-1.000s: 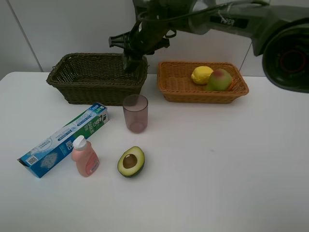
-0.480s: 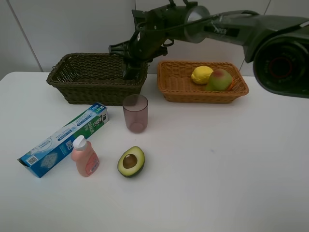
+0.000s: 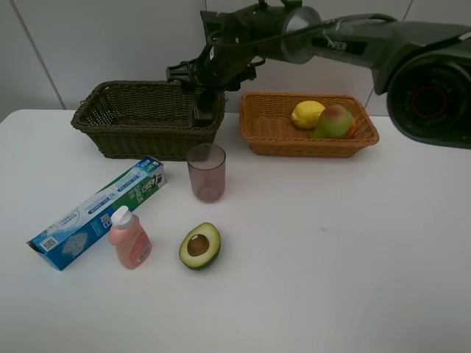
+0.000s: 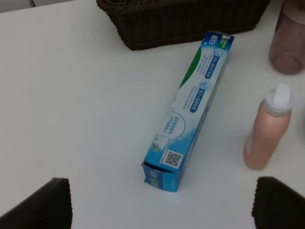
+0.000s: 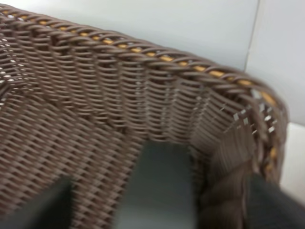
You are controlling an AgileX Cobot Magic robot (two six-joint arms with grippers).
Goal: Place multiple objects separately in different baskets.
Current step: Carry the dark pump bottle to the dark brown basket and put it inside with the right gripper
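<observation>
My right gripper (image 3: 206, 103) reaches down into the right end of the dark olive-brown basket (image 3: 118, 136). In the right wrist view (image 5: 159, 202) its jaws stand wide, with the dark square bottle (image 5: 157, 186) between them and apart from both fingers. The lemon (image 3: 307, 113) and the green-red pear (image 3: 334, 121) lie in the orange-tan basket (image 3: 294, 143); an orange sliver (image 3: 355, 126) shows behind the pear. The toothpaste box (image 3: 99, 212), pink pump bottle (image 3: 129, 240), pinkish cup (image 3: 207, 172) and halved avocado (image 3: 199, 245) are on the table. My left gripper (image 4: 162, 193) is open, raised short of the box (image 4: 193, 107).
The white table (image 3: 331, 243) ends at a wall just behind both baskets. The right arm (image 3: 346, 33) stretches across above the tan basket. In the left wrist view the pump bottle (image 4: 268, 136) stands right beside the box, and the cup (image 4: 288, 40) stands near the basket wall (image 4: 190, 24).
My right gripper has come down lower into the right end of the dark basket with the dark bottle. Everything on the table has stayed put.
</observation>
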